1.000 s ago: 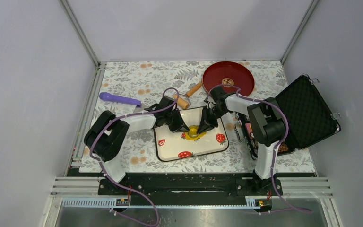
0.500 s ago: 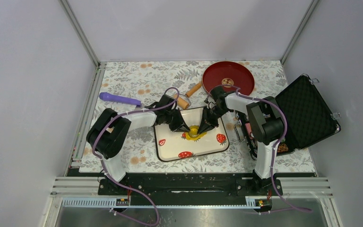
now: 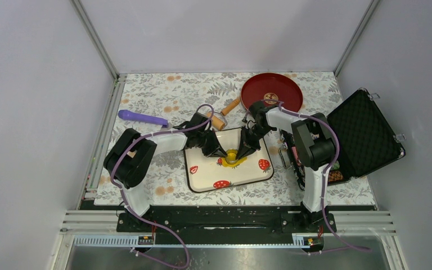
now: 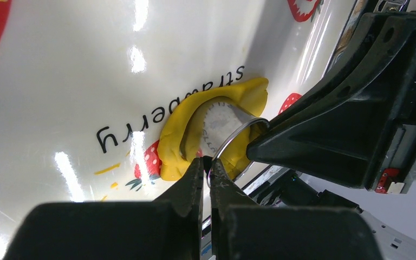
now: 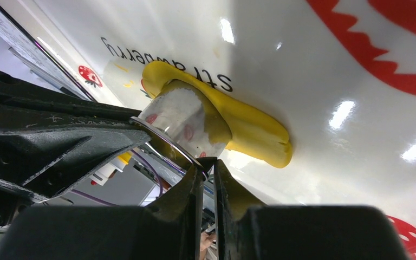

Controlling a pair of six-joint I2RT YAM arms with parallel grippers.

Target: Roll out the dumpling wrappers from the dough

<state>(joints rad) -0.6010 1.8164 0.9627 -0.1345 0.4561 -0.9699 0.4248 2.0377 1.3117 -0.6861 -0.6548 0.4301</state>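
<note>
Moved: almost nothing; arms held.
Fingers: left gripper [image 4: 206,165] and right gripper [image 5: 208,167] pinched ring cutter [image 4: 223,120] rim.
Needed: level push through dough [image 4: 174,135].

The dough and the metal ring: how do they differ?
The dough is yellow and irregular; the metal ring is shiny and round. The dough lies flat; the ring stands on it, its rim pinched by the left gripper and the right gripper. Both are on the tray.

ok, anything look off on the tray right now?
Nothing spilled or damaged. The tray sits skewed to the table edge. The ring cutter stands off-centre in the dough, which bulges out past one side. Left gripper and right gripper both pinch its rim.
</note>
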